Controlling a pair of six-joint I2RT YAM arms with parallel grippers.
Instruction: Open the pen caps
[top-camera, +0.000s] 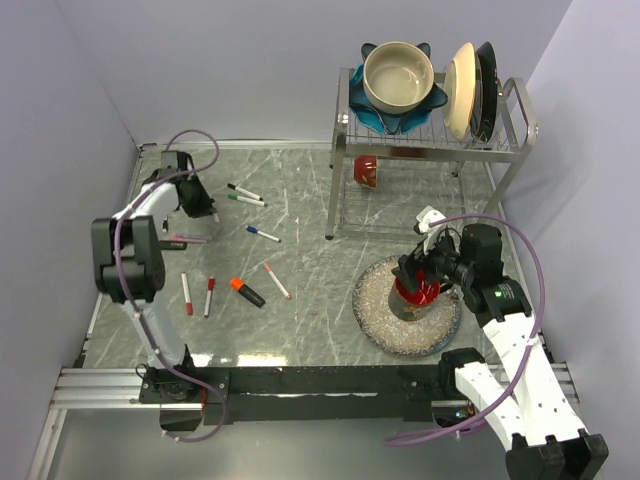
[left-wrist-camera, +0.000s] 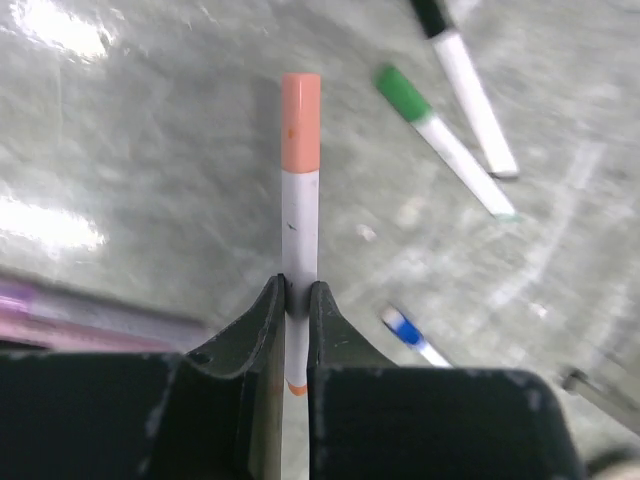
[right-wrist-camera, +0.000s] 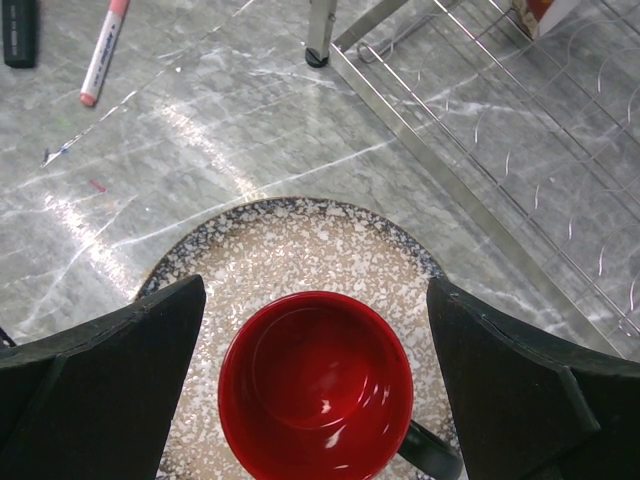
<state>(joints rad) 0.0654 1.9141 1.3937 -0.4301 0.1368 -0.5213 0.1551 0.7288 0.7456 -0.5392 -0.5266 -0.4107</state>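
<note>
My left gripper (left-wrist-camera: 297, 290) is shut on the white barrel of a pen held above the table. Its salmon-pink cap (left-wrist-camera: 300, 120) is still on and points away from the jaws. In the top view this gripper (top-camera: 207, 208) hangs at the table's left. Below it lie pens with a green cap (left-wrist-camera: 402, 93), a black cap (left-wrist-camera: 430, 15) and a blue cap (left-wrist-camera: 402, 328). Two red-capped pens (top-camera: 186, 293), an orange-capped black marker (top-camera: 247, 291) and a pink-capped pen (top-camera: 277, 281) lie nearer the front. My right gripper (right-wrist-camera: 315, 290) stands open over a red mug (right-wrist-camera: 316, 390).
The red mug stands on a speckled plate (top-camera: 380, 310) at the front right. Behind it a metal dish rack (top-camera: 430, 140) holds a bowl (top-camera: 398, 75) and upright plates (top-camera: 462, 90), with a red can (top-camera: 366, 170) under it. Walls close the left and back.
</note>
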